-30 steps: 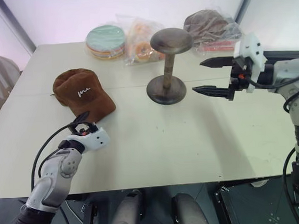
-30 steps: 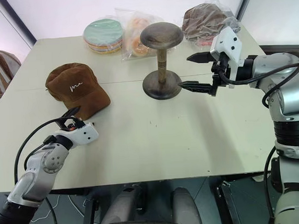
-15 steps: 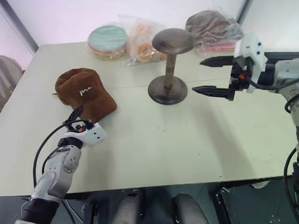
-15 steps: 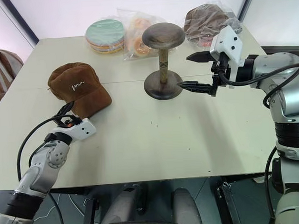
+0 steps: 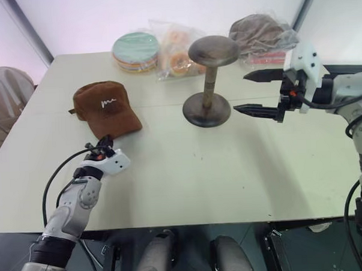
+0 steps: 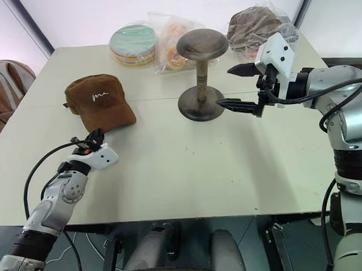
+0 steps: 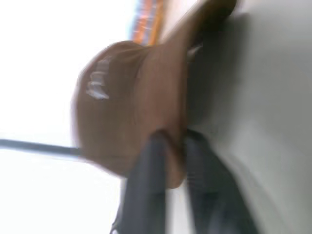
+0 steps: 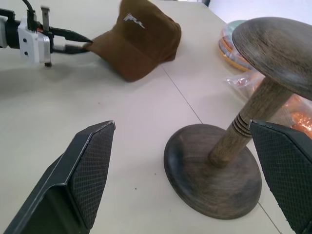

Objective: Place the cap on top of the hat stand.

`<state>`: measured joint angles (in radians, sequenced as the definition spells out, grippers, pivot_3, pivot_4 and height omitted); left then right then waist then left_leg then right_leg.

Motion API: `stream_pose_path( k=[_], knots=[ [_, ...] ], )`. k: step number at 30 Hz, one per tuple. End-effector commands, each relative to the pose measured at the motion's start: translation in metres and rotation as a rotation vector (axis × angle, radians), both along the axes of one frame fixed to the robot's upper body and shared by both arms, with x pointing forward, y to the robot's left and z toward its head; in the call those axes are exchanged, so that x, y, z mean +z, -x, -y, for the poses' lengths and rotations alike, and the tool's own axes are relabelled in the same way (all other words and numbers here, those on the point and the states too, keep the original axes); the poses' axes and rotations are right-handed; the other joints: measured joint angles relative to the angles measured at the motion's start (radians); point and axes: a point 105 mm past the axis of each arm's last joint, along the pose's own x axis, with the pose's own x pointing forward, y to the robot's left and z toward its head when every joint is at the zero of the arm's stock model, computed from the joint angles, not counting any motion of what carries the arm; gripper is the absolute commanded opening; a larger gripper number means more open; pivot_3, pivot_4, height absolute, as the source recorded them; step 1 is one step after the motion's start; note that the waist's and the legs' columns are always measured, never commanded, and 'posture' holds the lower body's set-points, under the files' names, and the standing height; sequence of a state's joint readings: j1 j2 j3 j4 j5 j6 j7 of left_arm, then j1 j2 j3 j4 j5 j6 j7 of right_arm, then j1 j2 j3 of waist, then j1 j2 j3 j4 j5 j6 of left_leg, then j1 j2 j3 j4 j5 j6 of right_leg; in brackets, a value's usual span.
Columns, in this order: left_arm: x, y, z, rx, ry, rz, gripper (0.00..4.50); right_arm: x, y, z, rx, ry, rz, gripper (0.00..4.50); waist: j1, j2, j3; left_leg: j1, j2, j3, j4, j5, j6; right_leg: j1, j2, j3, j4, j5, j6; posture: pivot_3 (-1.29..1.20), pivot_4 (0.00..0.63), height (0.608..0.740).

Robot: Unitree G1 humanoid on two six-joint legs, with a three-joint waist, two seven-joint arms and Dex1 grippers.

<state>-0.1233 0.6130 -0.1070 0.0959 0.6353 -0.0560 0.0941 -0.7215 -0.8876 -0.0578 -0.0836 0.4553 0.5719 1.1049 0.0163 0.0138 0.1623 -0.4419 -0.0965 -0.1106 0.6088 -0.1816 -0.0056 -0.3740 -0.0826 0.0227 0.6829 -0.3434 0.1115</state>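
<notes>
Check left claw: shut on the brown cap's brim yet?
Shut on it. The left claw has both black fingers pinched on the brim edge of the brown suede baseball cap, which lies on the table.

Dark brown wooden hat stand (image 8: pixel 229 146) between two spread black fingers (image 8: pixel 83 170), brown suede cap (image 8: pixel 139 39) beyond, left gripper (image 8: pixel 85 43) pinching its brim
</notes>
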Motion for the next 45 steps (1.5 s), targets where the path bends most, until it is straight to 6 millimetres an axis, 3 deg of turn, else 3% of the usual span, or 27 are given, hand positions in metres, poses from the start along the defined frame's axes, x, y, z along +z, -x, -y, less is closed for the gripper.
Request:
stream_pose_path(
  k=[1, 7, 26, 36, 41, 45],
  knots=[
    [-0.018, 0.003, -0.005, 0.017, -0.017, -0.033, 0.06, 0.018, 0.006, 0.001, 0.006, -0.004, 0.076, 4.50, -0.002, 0.000, 0.000, 0.000, 0.000, 0.000, 0.000, 0.000, 0.000, 0.000, 0.000, 0.000, 0.000, 0.000, 0.000, 0.00, 0.150, 0.740],
    [-0.002, 0.006, -0.008, 0.020, -0.021, 0.080, 0.06, 0.019, 0.006, 0.002, 0.003, -0.003, 0.078, 4.50, -0.004, 0.000, 0.000, 0.000, 0.000, 0.000, 0.000, 0.000, 0.000, 0.000, 0.000, 0.000, 0.000, 0.000, 0.000, 0.00, 0.150, 0.740],
    [0.116, 0.020, 0.035, -0.100, 0.135, 0.591, 0.06, 0.026, 0.001, 0.005, 0.003, 0.008, 0.097, 4.50, -0.003, -0.001, 0.001, -0.002, 0.000, 0.000, 0.000, 0.000, 0.000, -0.001, 0.000, 0.000, 0.000, 0.000, 0.000, 0.00, 0.150, 0.740],
    [0.191, 0.018, 0.079, -0.245, 0.204, 0.794, 0.06, 0.037, -0.003, 0.028, -0.065, 0.045, 0.134, 4.50, -0.003, -0.004, 0.003, -0.002, -0.001, 0.000, 0.002, 0.000, 0.000, 0.000, 0.001, -0.001, 0.000, 0.000, 0.000, 0.00, 0.150, 0.740],
    [0.205, 0.011, 0.109, -0.344, 0.250, 0.827, 0.06, 0.042, -0.004, 0.037, -0.106, 0.039, 0.165, 4.50, -0.003, -0.005, 0.003, -0.002, -0.001, 0.000, 0.002, 0.000, 0.000, 0.000, 0.001, -0.002, 0.000, 0.000, 0.000, 0.00, 0.150, 0.740],
    [0.202, 0.006, 0.128, -0.408, 0.271, 0.819, 0.06, 0.053, -0.003, 0.039, -0.117, -0.016, 0.188, 4.50, -0.004, -0.005, 0.003, -0.002, -0.001, 0.001, 0.002, 0.000, 0.000, 0.000, 0.002, -0.001, 0.000, 0.000, 0.000, 0.00, 0.150, 0.740]
  ],
)
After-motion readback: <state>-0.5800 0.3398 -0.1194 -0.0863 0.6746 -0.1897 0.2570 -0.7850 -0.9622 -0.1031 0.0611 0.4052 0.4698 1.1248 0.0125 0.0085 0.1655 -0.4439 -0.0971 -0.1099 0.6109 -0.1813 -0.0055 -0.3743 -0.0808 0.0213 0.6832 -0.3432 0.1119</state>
